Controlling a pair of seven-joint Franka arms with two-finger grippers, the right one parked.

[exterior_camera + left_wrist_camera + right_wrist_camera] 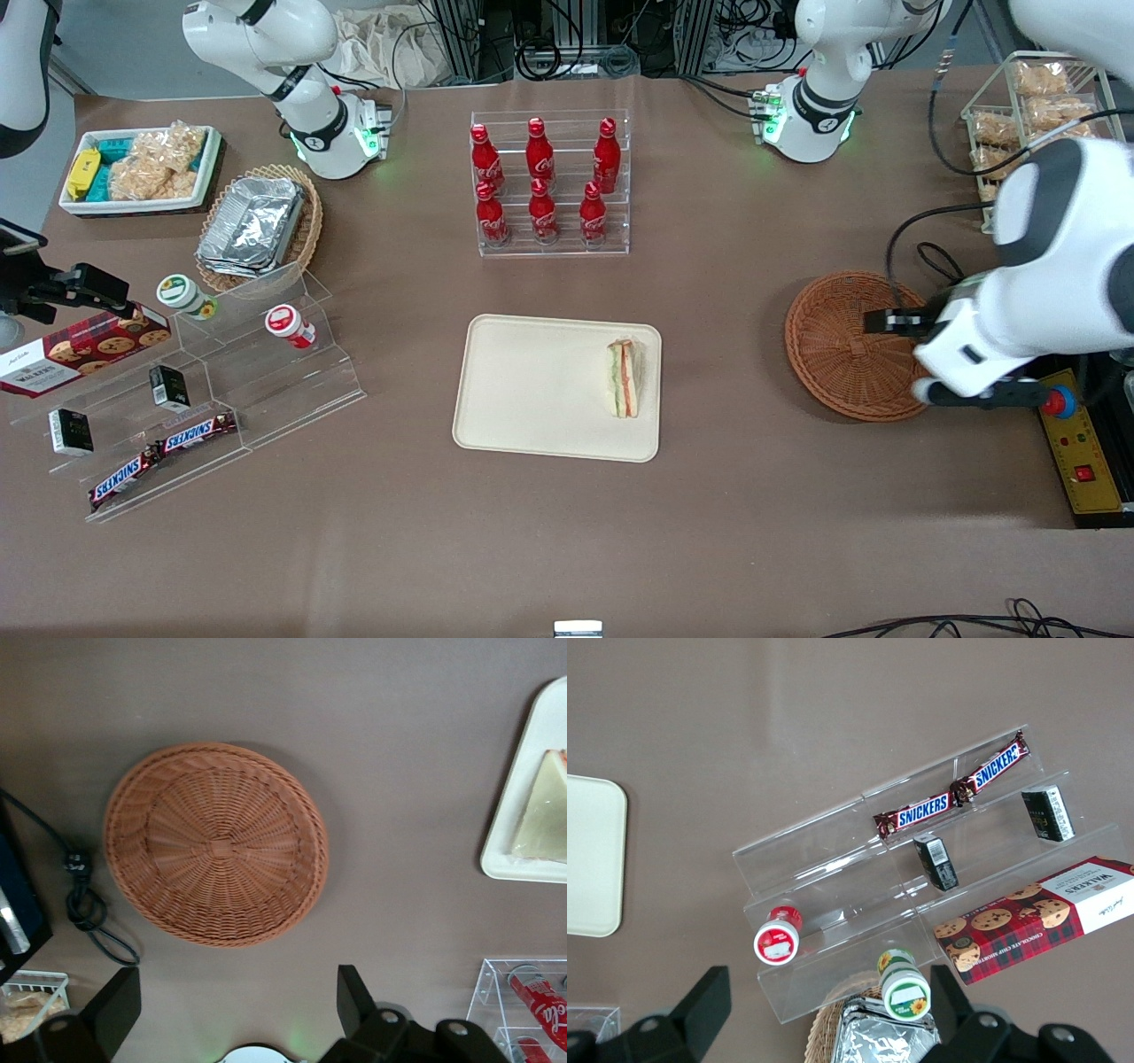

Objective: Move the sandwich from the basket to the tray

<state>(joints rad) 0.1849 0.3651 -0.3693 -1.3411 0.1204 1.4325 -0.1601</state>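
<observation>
A brown bench was seen from above, set out with snack displays. Near its middle lay the cream tray (532,390), flat and rectangular with a low rim. The sandwich (624,378), a clear-wrapped white-bread wedge with orange and green filling, rested inside the tray close to the rim on the working arm's side, its layered edge turned upward. Its resting place suggested the delivery was already made, since the tray was the goal.

Toward the working arm's end of the bench sat the round reddish-brown wicker basket (842,346), well apart from the tray. In the left wrist view the basket (217,843) showed nothing inside it, only its woven floor and rim.

The left gripper (237,1014) hung above the basket's edge nearest the working arm's base, apart from the weave. Its jaws stood wide apart with nothing between them, and bare bench showed through the gap. From the front, the arm's white body covered the basket's edge on the working arm's side, with the gripper (895,321) raised over the weave. The spread, unloaded jaws fitted a release completed, so the task looked finished or nearly so.

Farther from the front camera than the tray stood a clear rack of red cola bottles (542,182).
</observation>
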